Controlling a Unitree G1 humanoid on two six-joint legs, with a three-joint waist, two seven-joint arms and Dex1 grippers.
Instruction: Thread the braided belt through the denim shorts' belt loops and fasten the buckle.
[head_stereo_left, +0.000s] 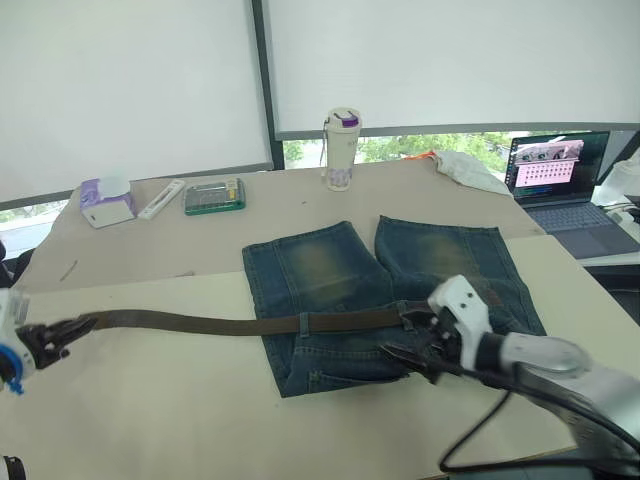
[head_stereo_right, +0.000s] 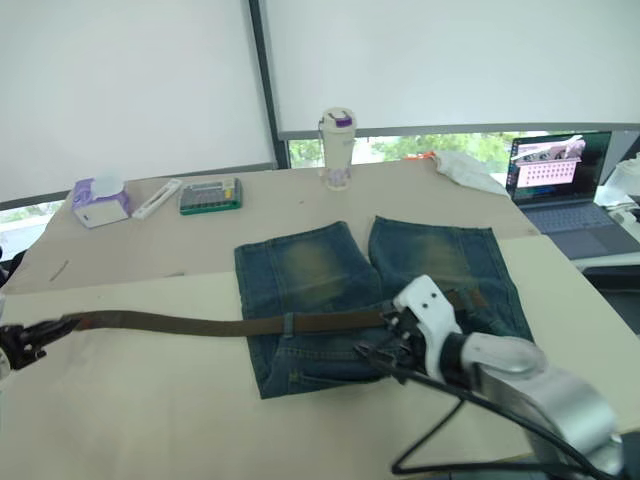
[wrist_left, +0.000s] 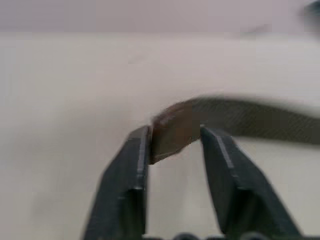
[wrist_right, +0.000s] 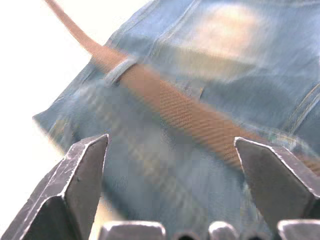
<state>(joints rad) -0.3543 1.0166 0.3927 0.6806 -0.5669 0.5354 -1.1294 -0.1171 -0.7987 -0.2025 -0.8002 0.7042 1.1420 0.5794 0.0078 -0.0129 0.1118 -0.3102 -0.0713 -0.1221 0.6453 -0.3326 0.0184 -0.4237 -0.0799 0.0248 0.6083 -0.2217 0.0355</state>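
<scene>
**Left eye view: belt stretched across the shorts, one end being released at the far left**

The left eye view shows the denim shorts (head_stereo_left: 385, 300) lying flat in the middle of the frame on the table (head_stereo_left: 150, 400), legs pointing toward the top, waistband toward the bottom. The braided belt (head_stereo_left: 230, 323) runs as a long line from the left edge across the shorts' waist area, passing under one of the belt loops (head_stereo_left: 303, 322) near the shorts' left side. The buckle is not clear enough to pick out.

At the lower left, the left gripper (head_stereo_left: 48, 340) is opening to release the belt's end; its wrist view shows the strap's tip between the two fingers (wrist_left: 125, 185). Holding that end out to the side likely kept the strap straight and taut, so it stayed aligned with the waistband.

At the lower right of centre, the right gripper (head_stereo_left: 410, 352) hovers over the shorts beside the belt, released: its wrist view shows the fingers spread wide with denim and strap between them, touching neither. It seems placed to work the belt along toward the next loop.

Along the top of the frame sit a bottle (head_stereo_left: 341, 150), a tissue box (head_stereo_left: 106, 201) and a laptop (head_stereo_left: 565, 180), well apart from the work.
</scene>
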